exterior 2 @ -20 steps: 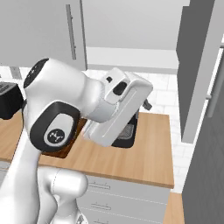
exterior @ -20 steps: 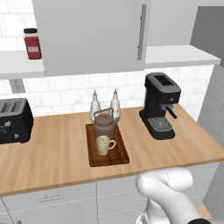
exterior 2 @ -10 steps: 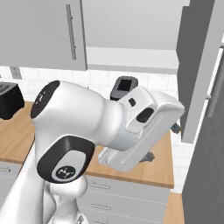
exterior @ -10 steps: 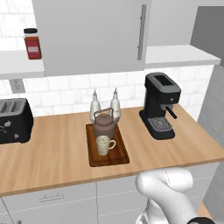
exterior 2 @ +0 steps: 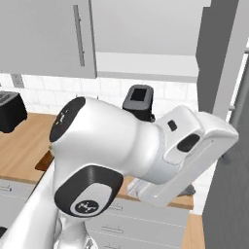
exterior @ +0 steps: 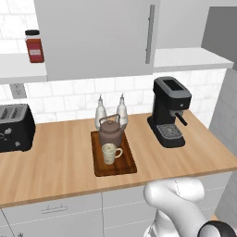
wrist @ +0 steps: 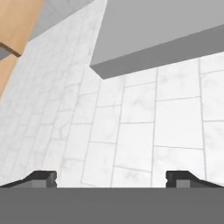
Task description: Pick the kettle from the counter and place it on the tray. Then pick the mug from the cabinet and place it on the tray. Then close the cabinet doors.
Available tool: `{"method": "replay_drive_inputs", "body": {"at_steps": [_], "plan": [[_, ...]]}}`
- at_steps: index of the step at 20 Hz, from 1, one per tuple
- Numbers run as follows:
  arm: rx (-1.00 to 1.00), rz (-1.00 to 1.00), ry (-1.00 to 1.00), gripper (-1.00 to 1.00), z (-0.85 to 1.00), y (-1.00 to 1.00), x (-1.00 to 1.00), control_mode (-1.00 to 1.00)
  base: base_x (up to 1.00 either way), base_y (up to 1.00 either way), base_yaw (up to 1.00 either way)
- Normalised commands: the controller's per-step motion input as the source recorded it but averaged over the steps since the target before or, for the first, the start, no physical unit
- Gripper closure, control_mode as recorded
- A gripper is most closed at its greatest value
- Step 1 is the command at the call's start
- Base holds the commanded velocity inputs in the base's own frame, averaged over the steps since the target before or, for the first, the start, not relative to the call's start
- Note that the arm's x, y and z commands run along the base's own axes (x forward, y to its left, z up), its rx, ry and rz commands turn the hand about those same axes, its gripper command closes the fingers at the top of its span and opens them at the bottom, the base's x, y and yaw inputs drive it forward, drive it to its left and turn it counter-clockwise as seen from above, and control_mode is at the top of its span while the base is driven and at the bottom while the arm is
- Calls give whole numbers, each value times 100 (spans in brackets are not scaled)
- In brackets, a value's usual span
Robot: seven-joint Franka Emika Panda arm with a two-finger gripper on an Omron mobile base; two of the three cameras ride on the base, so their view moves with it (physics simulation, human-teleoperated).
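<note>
Kettle [exterior: 110, 133] and mug [exterior: 110, 153] both on tray [exterior: 127, 167] below cabinet with left door shut, right door open; arm has swung clear rightward, gripper [wrist: 111, 178] spread, empty, facing tiles; task judged not yet complete.

counter [exterior: 60, 166]: light wood
on it: tray [exterior: 125, 165], toaster [exterior: 15, 127], coffee machine [exterior: 169, 111], two white bottles [exterior: 111, 110]

Kettle [exterior: 110, 131]: brown, upright, rear of tray [exterior: 126, 165]. Mug [exterior: 109, 153]: cream, upright, mid-tray. Cabinet doors [exterior: 99, 37]: left shut, right open.
</note>
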Motion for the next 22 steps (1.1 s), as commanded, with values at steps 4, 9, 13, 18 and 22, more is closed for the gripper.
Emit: {"method": "replay_drive_inputs", "body": {"at_steps": [4,9,13,18,22], "plan": [[-1,0,6,-100,0,-45,8,-100,0,0,0],[-10,0,9,-100,0,-36,20,-100,0,0,0],[-16,0,19,-100,0,-26,33,-100,0,0,0],[-15,0,20,-100,0,-22,40,-100,0,0,0],[-6,0,5,-100,0,-21,27,-100,0,0,0]]}}
